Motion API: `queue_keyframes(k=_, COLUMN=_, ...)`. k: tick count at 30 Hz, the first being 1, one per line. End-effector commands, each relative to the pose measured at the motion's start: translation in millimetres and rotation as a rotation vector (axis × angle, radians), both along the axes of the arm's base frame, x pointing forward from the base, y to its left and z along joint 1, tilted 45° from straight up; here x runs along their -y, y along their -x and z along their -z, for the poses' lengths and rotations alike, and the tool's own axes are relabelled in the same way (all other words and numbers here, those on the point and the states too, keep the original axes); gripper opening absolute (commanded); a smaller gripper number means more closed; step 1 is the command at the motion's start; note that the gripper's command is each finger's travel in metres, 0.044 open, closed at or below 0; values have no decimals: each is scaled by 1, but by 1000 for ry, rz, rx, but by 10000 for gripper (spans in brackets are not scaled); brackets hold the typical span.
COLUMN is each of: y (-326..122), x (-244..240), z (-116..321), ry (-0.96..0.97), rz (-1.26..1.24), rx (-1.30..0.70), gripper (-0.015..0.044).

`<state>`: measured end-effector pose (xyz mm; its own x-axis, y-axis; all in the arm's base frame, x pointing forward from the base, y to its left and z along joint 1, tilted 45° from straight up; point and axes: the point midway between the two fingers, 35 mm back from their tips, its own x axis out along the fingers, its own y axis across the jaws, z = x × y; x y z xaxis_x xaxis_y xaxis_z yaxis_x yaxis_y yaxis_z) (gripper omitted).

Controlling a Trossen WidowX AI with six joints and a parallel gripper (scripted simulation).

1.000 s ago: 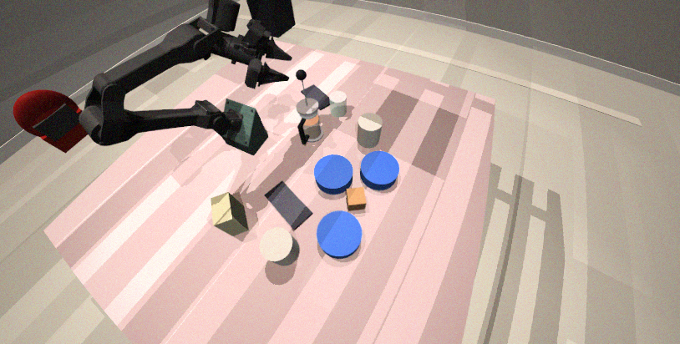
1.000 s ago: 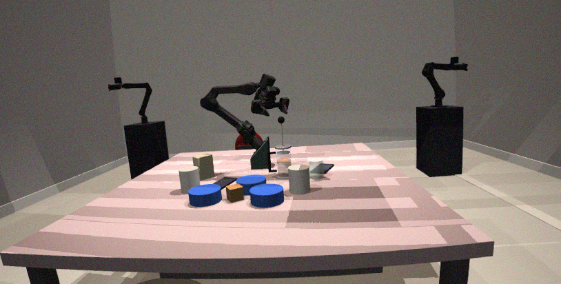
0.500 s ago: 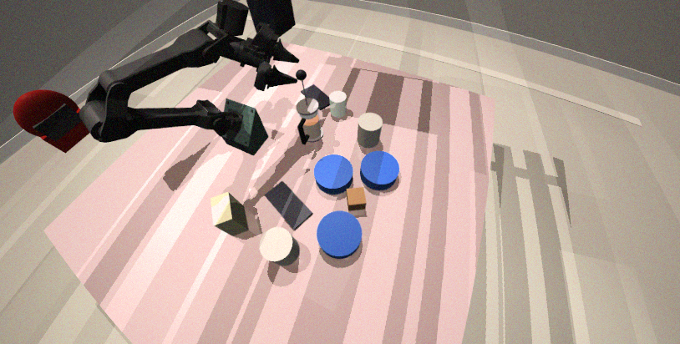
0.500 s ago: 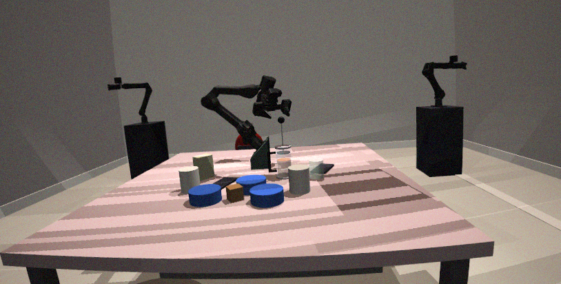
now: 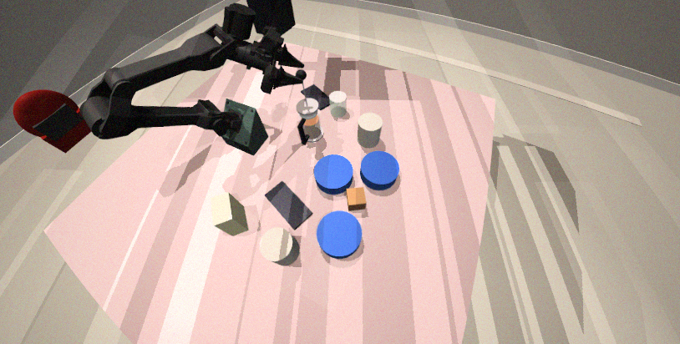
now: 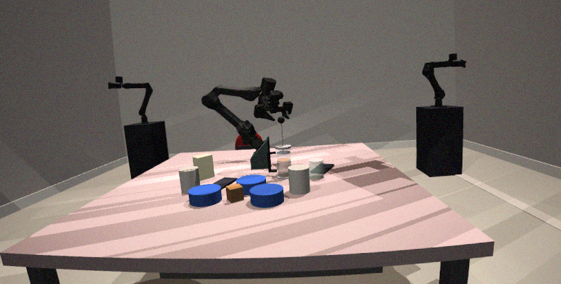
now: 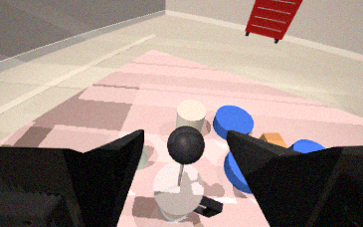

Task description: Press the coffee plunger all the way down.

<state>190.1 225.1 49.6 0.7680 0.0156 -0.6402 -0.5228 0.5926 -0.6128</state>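
Note:
The coffee press [image 5: 311,125] [image 6: 283,168] [image 7: 179,191] stands upright on the table, with a clear body, an orange band inside, a pale lid and a black handle on its side. Its plunger is up: a thin rod rises from the lid to a black ball knob [image 5: 301,74] [image 6: 281,119] [image 7: 186,144]. My gripper [image 5: 302,73] [image 6: 280,118] [image 7: 186,134] is open, close to the knob above the lid. In the wrist view the knob shows between the two fingertips with a gap on each side. Whether the fingers are level with the knob is hard to tell.
A white-green cup [image 5: 337,103] and a grey cylinder [image 5: 369,130] [image 6: 298,179] stand near the press. Blue discs [image 5: 333,173] [image 5: 379,169] [image 5: 338,233], an orange block [image 5: 356,198], dark flat slabs [image 5: 288,204] [image 5: 315,96], a yellow block [image 5: 229,213] and a pale cylinder [image 5: 276,245] are also on the table.

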Motion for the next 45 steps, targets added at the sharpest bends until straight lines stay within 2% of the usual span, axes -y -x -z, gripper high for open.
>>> queue_keyframes(k=1, y=0, x=1, z=2, ry=6, rz=-3, rx=-4, gripper=256)
queue_keyframes(k=5, y=0, x=1, z=2, ry=6, rz=-3, rx=-4, gripper=151)
queue_keyframes(k=9, y=0, x=1, z=2, ry=6, rz=-3, rx=-4, gripper=125)
queue_keyframes(k=45, y=-8, x=26, z=39, ry=6, rz=-3, rx=-7, gripper=125)
